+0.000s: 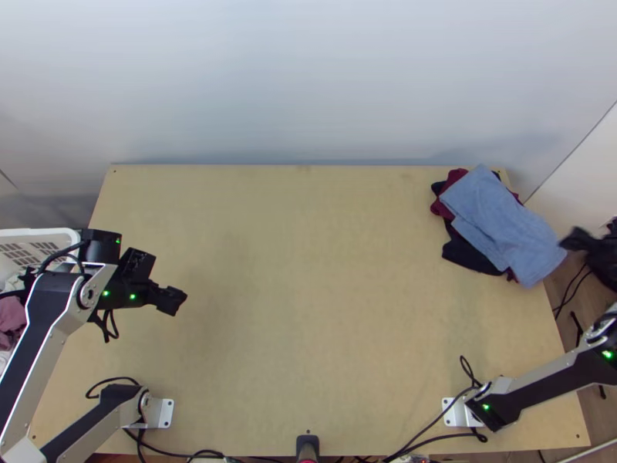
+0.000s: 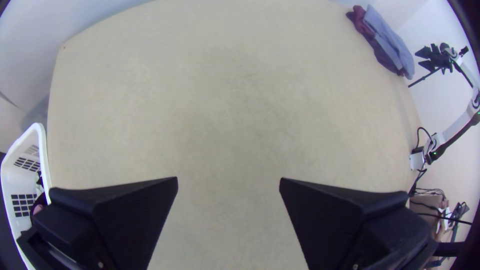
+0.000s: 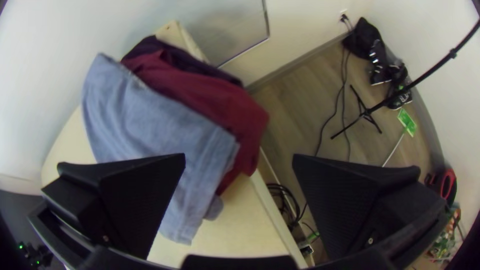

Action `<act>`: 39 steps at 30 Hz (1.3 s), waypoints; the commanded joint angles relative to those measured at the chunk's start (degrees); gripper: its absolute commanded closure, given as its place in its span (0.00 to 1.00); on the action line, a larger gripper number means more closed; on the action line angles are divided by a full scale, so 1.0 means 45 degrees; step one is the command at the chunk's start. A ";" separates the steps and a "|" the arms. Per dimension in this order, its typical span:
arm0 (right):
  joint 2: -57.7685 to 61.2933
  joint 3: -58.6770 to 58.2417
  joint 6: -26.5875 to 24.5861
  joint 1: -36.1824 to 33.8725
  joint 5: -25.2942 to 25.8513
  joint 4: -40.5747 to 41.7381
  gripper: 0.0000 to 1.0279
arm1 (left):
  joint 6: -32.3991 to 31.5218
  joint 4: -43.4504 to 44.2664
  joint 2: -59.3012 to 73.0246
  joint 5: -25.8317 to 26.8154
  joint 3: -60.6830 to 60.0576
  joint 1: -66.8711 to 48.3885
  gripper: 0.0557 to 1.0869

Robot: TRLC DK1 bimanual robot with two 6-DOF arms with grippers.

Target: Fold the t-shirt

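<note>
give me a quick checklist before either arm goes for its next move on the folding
- Left gripper open, holding nothing: ok
- Right gripper open, holding nothing: ok
- T-shirt spread flat, ready to fold: not ok
- Pile wholly on the table: not ok, blue cloth juts past the right edge
- Cloth in the basket: ok, pink cloth among it
- Pink cloth is a t-shirt: cannot tell
</note>
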 commanded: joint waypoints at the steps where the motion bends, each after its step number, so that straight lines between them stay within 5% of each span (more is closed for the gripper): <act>1: -0.0255 0.1503 0.0609 -0.1547 0.0073 0.0274 0.03 | -0.0089 -0.0074 -0.0504 0.0013 -0.0186 0.0197 0.04; 7: -0.1349 0.1171 0.0394 -0.1723 0.0073 -0.0370 0.04 | -0.0324 -0.0191 -0.1305 -0.0202 -0.0342 0.0587 0.04; 11: -0.3380 -0.0118 0.0218 -0.0649 0.0092 -0.0273 0.05 | -0.0636 0.0219 -0.2614 -0.2526 -0.0049 0.0646 0.04; 16: -0.6095 -0.3302 -0.0153 0.1519 0.1420 0.2149 0.05 | -0.0402 0.0297 -0.4254 -0.3835 -0.0987 0.0665 0.04; 25: -0.9259 -0.6876 0.0980 0.3941 0.2280 0.5294 0.05 | -0.0949 0.1820 -0.7418 -0.5241 -0.2549 0.1700 0.04; 28: -1.0001 -0.7579 0.0999 0.5289 0.3061 0.5567 0.05 | -0.0988 0.2192 -0.9157 -0.5202 -0.3311 0.2462 0.04; 39: -1.4279 -1.1778 0.1703 0.8531 0.3061 0.7911 0.04 | -0.2257 0.3383 -1.1793 -0.3932 -0.4366 0.2228 0.04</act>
